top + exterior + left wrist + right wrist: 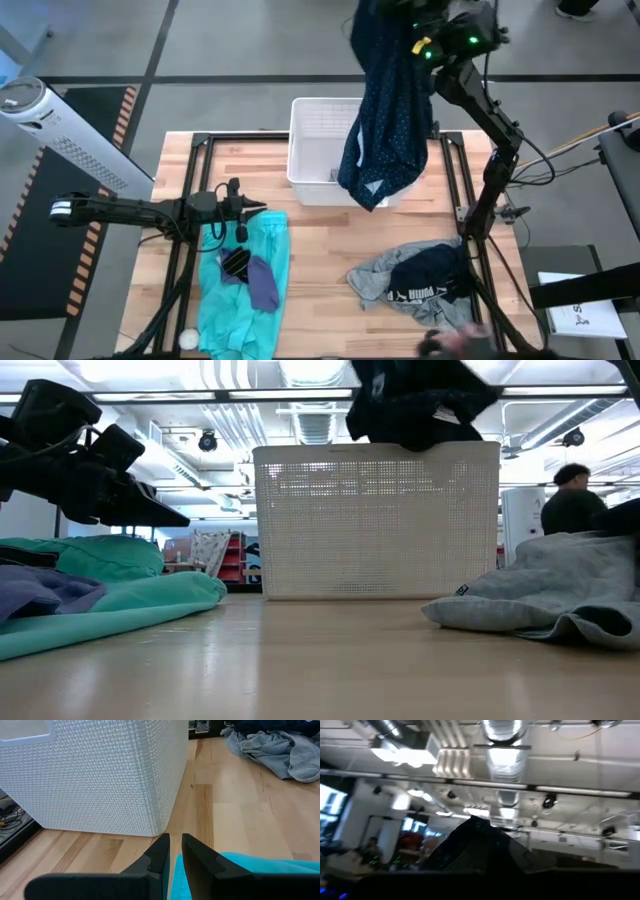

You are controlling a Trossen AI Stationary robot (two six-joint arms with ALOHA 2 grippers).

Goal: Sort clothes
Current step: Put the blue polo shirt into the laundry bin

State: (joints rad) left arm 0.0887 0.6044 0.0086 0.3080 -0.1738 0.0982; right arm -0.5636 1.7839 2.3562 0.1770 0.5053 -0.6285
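My right gripper [405,20] is raised high over the table's far side and is shut on the navy patterned garment [385,110]. The garment hangs over the white basket [320,150], and its lower end shows above the basket's rim in the low view [415,405]. My left gripper [255,205] is shut and empty, level just above the far edge of the turquoise garment [245,300]. A purple piece [263,285] and a dark piece [235,262] lie on the turquoise one. The grey garment [385,275] and the dark white-printed one [435,285] lie heaped at the near right. My right gripper holds a bunched part of the navy garment [480,840] between its two fingers; which part of the garment it is cannot be told. The fingers slant upward toward the ceiling. The garment hangs slack below the gripper, clear of the table, over the basket's near right corner.
The basket stands at the table's far middle, close beyond my left gripper in the left wrist view [100,775]. A small white ball [188,340] lies at the near left. Bare wood [320,260] lies between the two heaps. A person [570,500] stands in the room behind.
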